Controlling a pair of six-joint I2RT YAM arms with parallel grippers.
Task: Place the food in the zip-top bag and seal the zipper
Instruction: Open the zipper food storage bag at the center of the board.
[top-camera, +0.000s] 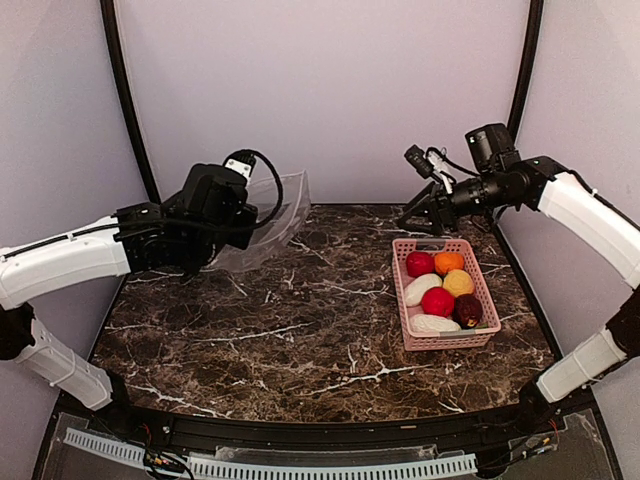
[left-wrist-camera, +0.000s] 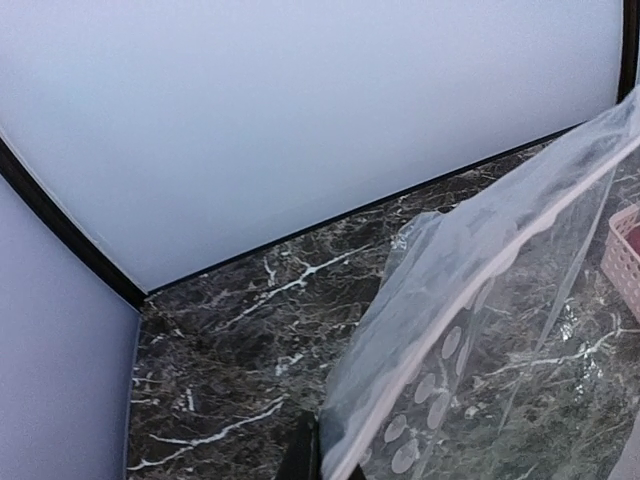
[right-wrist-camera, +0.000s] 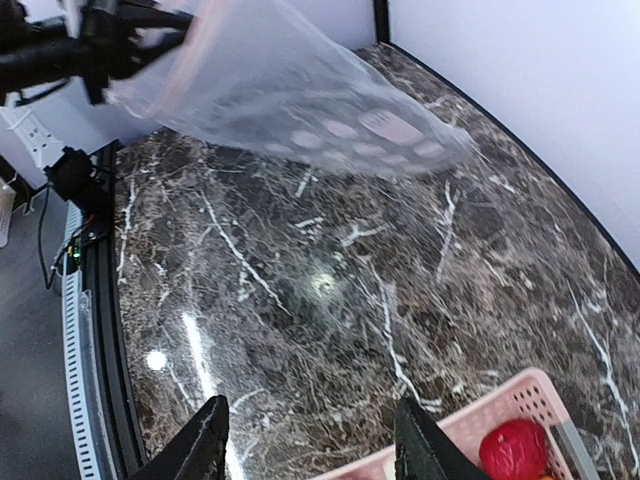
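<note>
The clear zip-top bag (top-camera: 278, 212) hangs in the air at the back left, held at its edge by my left gripper (top-camera: 232, 240). In the left wrist view the bag (left-wrist-camera: 440, 280) and its pinkish zipper strip (left-wrist-camera: 414, 361) run up from my shut fingers (left-wrist-camera: 303, 462). The food lies in a pink basket (top-camera: 400, 300): red balls (top-camera: 420, 264) (top-camera: 437, 301), orange (top-camera: 449, 262), yellow (top-camera: 458, 283), maroon (top-camera: 469, 310), white pieces (top-camera: 421, 289) (top-camera: 434, 324). My right gripper (top-camera: 410, 215) is open and empty above the basket's far edge. The right wrist view shows the bag (right-wrist-camera: 300, 90), my gripper (right-wrist-camera: 310, 450) and one red ball (right-wrist-camera: 515, 450).
The dark marble table (top-camera: 280, 330) has black rails round its back edge and pale walls close behind. The left arm (right-wrist-camera: 90, 50) shows at the top left of the right wrist view. The basket rim (right-wrist-camera: 480, 410) lies well below my right fingers.
</note>
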